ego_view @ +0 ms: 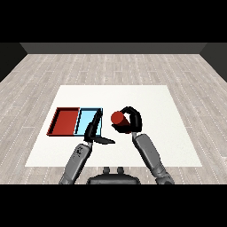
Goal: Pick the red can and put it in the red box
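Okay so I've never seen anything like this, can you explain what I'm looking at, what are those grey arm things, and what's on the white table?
This one picture is taken from the robot's head, looking down across a white table. The grey arms are its forearms, each ending in a black hand. The right hand has its fingers curled round a red can, to the right of the trays. The left hand holds nothing, its fingers straight, reaching over the light blue tray. Beside that lies a red tray, where the can should go.
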Motion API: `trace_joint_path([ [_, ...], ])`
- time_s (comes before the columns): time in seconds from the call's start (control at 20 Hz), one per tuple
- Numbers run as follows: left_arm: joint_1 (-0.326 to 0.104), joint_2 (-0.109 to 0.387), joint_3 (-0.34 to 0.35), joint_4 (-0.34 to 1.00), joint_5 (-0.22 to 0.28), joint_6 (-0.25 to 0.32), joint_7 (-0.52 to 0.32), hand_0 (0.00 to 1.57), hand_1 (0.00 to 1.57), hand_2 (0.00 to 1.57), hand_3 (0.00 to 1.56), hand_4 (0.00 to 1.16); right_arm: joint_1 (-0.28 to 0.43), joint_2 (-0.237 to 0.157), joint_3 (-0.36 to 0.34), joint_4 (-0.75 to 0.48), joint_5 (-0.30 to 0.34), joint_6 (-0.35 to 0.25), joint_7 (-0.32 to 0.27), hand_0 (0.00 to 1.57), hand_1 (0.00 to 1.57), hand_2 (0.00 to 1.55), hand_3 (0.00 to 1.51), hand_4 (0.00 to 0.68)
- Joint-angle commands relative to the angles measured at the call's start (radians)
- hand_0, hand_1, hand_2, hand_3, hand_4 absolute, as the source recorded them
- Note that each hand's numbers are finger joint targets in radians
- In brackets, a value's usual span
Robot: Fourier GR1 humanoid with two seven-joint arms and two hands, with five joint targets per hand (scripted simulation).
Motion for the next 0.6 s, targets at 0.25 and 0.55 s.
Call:
trace_joint_path([
  [0.25,-0.052,0.000,-0.036,0.233,0.056,0.020,-0.134,0.00,0.00,0.00,0.00,0.00,0.026,0.010,0.098,-0.048,0.028,-0.065,-0.019,1.45,1.45,1.44,1.39,0.651],
  [0.55,-0.055,0.000,-0.115,0.237,0.111,0.093,-0.097,0.00,0.00,0.00,0.00,0.00,-0.016,0.010,0.132,-0.004,-0.020,-0.116,-0.064,1.46,1.46,1.44,1.39,0.653],
])
